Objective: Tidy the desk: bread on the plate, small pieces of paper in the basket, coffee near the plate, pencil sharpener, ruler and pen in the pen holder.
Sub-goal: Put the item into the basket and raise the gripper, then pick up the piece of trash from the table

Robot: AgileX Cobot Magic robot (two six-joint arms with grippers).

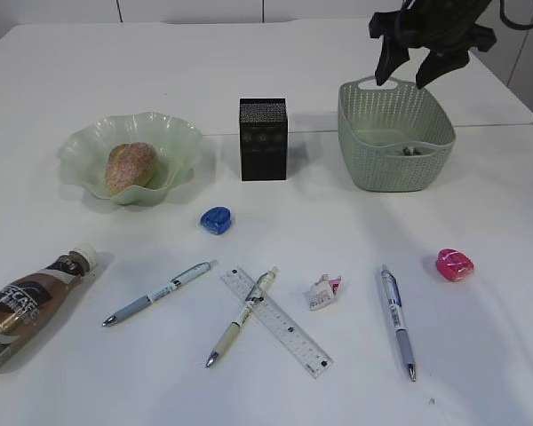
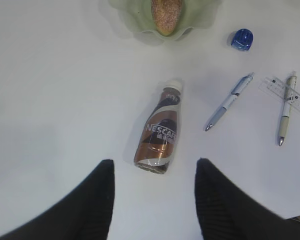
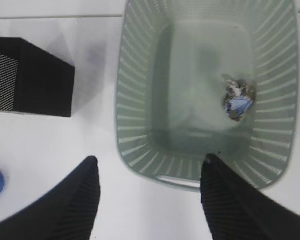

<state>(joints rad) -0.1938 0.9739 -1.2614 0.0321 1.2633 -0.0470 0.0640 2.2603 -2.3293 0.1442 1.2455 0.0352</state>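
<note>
In the exterior view, the right tool [image 1: 407,64] hung spread and empty over the basket [image 1: 396,160] at upper right, so the paper step looked underway. One paper scrap [image 1: 323,292] lay low centre. Three pens, one ruler [image 1: 277,321] and two sharpeners waited.

In the left wrist view, the left tool [image 2: 152,200], spread, hovered over the coffee bottle [image 2: 159,136], likely next.

In the right wrist view, one paper [image 3: 238,102] lay inside the basket.

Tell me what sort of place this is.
Probably a staged desk in a lab or test room: a plain white table set with pens, a ruler, a black pen holder and a basket, with panelled white walls behind.
</note>
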